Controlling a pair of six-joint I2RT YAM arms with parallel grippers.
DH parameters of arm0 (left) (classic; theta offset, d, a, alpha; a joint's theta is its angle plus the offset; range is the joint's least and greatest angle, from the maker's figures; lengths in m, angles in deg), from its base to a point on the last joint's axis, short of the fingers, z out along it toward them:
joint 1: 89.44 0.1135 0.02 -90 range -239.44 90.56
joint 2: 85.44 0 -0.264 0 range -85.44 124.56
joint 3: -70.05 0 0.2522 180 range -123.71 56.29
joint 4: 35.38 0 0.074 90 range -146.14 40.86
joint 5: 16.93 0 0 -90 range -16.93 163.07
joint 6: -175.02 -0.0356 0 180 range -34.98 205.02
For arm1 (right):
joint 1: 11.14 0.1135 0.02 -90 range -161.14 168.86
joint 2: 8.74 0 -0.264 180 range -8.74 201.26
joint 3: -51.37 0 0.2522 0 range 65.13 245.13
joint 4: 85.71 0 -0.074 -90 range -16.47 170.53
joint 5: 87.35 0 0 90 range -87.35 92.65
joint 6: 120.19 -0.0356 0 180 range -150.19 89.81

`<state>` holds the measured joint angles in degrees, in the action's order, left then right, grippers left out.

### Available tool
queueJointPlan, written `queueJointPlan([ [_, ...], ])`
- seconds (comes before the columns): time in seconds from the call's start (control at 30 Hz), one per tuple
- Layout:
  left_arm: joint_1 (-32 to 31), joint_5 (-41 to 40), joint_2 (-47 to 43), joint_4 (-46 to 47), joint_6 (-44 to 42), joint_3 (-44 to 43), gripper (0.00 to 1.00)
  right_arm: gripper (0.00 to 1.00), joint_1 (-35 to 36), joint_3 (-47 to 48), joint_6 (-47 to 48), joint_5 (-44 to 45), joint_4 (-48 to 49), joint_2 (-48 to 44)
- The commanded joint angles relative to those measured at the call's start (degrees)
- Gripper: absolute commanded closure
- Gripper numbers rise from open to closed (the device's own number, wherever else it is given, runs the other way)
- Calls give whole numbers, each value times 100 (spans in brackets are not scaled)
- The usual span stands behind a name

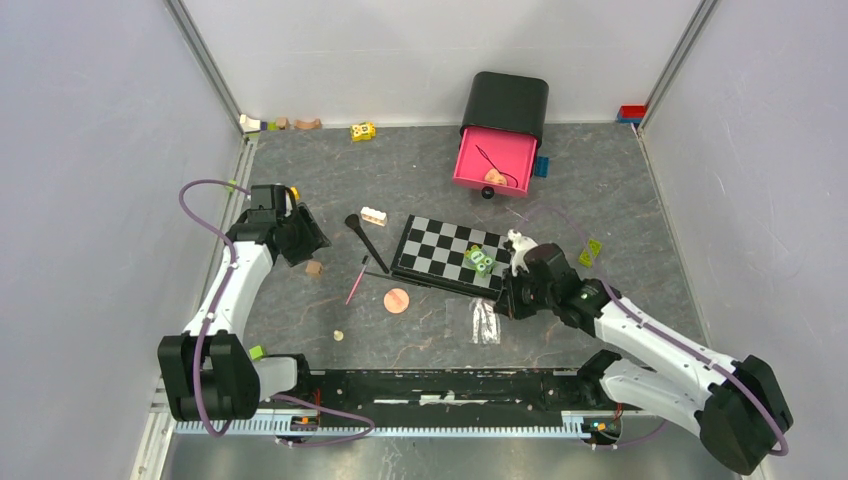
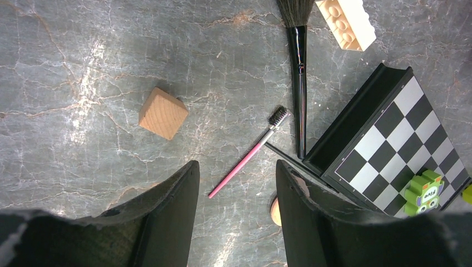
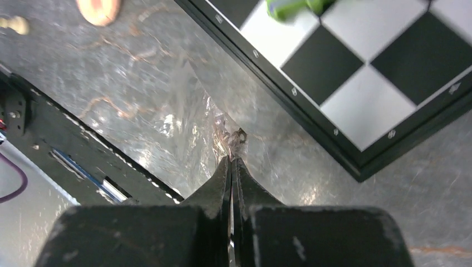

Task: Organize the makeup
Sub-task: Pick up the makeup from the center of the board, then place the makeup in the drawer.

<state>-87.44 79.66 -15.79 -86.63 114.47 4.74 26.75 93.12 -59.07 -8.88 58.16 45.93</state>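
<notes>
1. Right gripper (image 3: 232, 161) is pinched tight on a clear wrapper (image 3: 183, 122), just beside the chessboard (image 1: 440, 250).
2. Left gripper (image 2: 236, 167) hangs open over the pink pencil (image 2: 250, 151), near the chessboard's corner.
3. Pencil looks light, stiff and likely to roll; take it mid-shaft.

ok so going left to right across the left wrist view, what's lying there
wooden cube → pink eyebrow brush → long black brush → cream toy brick → green toy, sitting on the chequered board
</notes>
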Motion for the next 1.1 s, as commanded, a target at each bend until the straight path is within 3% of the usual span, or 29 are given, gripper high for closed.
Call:
queueJointPlan([
  [0.0, -19, 114, -58, 166, -243, -127, 41, 100, 34, 765, 751, 37, -73, 120],
  [0.47, -21, 9, -124, 102, -477, -312, 41, 100, -134, 2685, 1788, 916, 211, 1359],
  [0.8, -10, 121, -81, 138, -476, -316, 41, 100, -1682, 4833, 1437, 199, 407, 2906],
  [1.07, -14, 185, -35, 146, -475, -312, 41, 100, -2402, 6249, 1355, -348, 214, 4224],
])
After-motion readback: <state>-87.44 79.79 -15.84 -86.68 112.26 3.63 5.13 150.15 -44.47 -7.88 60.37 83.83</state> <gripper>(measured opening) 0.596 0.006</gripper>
